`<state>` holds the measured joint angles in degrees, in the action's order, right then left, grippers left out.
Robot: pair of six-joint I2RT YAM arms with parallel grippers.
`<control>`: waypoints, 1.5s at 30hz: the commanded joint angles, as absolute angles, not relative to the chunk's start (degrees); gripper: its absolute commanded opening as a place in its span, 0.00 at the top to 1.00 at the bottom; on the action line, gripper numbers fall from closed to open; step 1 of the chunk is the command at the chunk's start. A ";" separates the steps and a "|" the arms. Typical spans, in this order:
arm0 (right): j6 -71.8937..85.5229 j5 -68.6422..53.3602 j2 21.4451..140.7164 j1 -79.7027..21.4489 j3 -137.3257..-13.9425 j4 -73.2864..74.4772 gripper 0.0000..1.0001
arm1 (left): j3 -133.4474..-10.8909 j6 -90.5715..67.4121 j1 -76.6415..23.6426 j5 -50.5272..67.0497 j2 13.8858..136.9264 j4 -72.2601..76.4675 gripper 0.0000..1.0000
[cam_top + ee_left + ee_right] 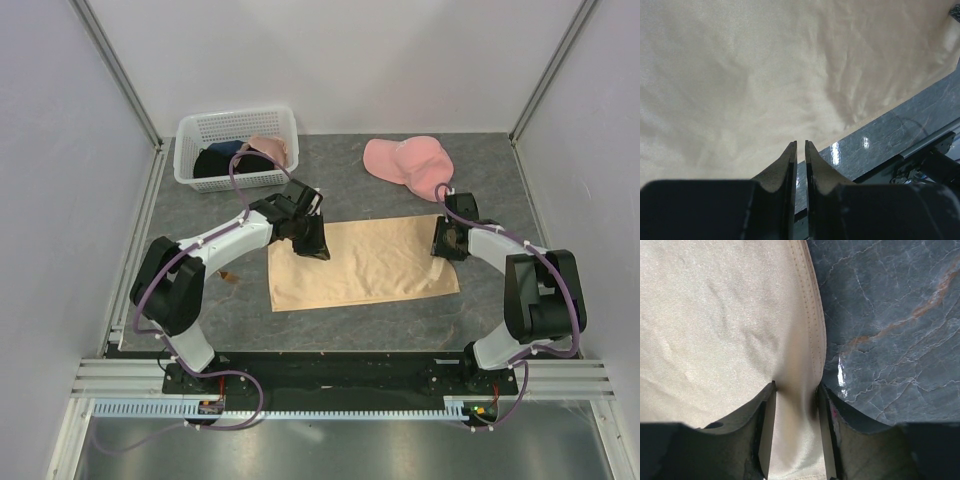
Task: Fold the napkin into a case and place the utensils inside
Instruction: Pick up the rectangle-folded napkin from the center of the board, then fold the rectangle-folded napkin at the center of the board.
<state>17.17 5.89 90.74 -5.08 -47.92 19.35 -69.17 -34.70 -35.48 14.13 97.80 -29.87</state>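
On the grey marbled table (340, 175): the shiny peach-tan cloth napkin (370, 265) lies spread flat at the middle, between the two arms, unfolded and lightly wrinkled.
Left gripper (801, 144): it sits over the napkin's left part, well in from the far edge. Its two dark fingers stand a thin slit apart with nothing between them. The tips are above the cloth.
Right gripper (796, 386): it sits at the napkin's right edge, near the far corner. The jaws are apart, straddling the stitched hem, and a strip of cloth runs up between them. Whether the pads press the cloth cannot be told.
Utensils: only a small brown-orange piece (230, 277) shows, on the table left of the napkin and apart from it. It is too small to tell spoon from fork.
White plastic lattice basket (240, 181): it stands at the far left and holds dark and pink clothes (215, 160), heaped and hard to tell apart.
Pink cap (405, 160): it lies beyond the napkin, right of centre and apart from it, with its near edge just behind the right gripper.
Hidden: in the top view both grippers cover the cloth beneath them. The wrist views cut off most of the napkin.
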 commanded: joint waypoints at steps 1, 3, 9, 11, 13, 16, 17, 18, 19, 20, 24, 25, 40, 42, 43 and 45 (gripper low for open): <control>18.28 -2.37 92.38 -5.80 -44.83 16.52 0.58 | -70.05 -35.77 -35.68 15.56 98.09 -28.65 0.83; 18.37 -2.37 91.15 -5.71 -44.91 16.44 0.64 | -70.05 -35.86 -35.68 15.56 98.35 -28.57 0.83; 19.25 -0.36 86.31 -5.80 -46.49 18.97 1.00 | -70.31 -36.47 -35.68 15.91 99.75 -28.56 0.83; 19.42 1.92 84.21 -5.71 -47.28 20.21 1.00 | -70.66 -36.65 -35.68 16.17 100.11 -28.39 0.83; 19.43 5.35 83.06 -5.71 -48.42 22.58 1.00 | -70.75 -36.74 -35.68 16.26 100.02 -28.39 0.83; 18.73 11.32 81.04 -5.80 -50.53 26.53 1.00 | -70.49 -37.00 -35.60 15.21 99.06 -28.48 0.83; 18.46 12.73 80.17 -5.71 -51.15 27.50 1.00 | -70.31 -37.09 -35.60 14.60 98.62 -28.39 0.83; 18.11 15.27 79.63 -5.80 -51.50 28.90 1.00 | -70.14 -37.18 -35.60 14.15 98.27 -28.39 0.83; 17.58 16.16 78.76 -5.71 -52.55 29.61 1.00 | -69.53 -37.18 -35.33 13.63 97.48 -28.30 0.83; 17.32 16.95 78.32 -5.71 -53.17 30.92 1.00 | -69.26 -37.09 -35.25 13.62 97.12 -28.39 0.83; 15.74 16.96 76.38 -7.20 -54.58 31.64 1.00 | -65.67 -37.00 -32.62 13.62 94.84 -28.30 0.84; 15.56 17.75 76.12 -7.90 -55.36 31.99 1.00 | -64.70 -37.00 -31.91 13.54 94.14 -28.21 0.84; 27.15 22.68 84.01 -34.70 -68.20 37.80 1.00 | -46.23 -39.81 -29.35 9.49 89.73 -19.95 0.85; 29.86 21.02 85.42 -36.55 -68.99 36.74 1.00 | -45.62 -39.90 -29.62 9.41 90.35 -19.16 0.86; 30.58 19.96 86.91 -38.04 -69.26 35.35 1.00 | -45.44 -39.99 -29.62 9.49 90.53 -18.90 0.86; 32.60 15.85 88.32 -39.19 -69.69 33.41 1.00 | -45.00 -40.17 -29.71 9.49 90.79 -18.54 0.86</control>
<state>26.37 20.53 85.47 -36.62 -66.85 36.07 -45.89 -38.37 -29.28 10.92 90.00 -22.50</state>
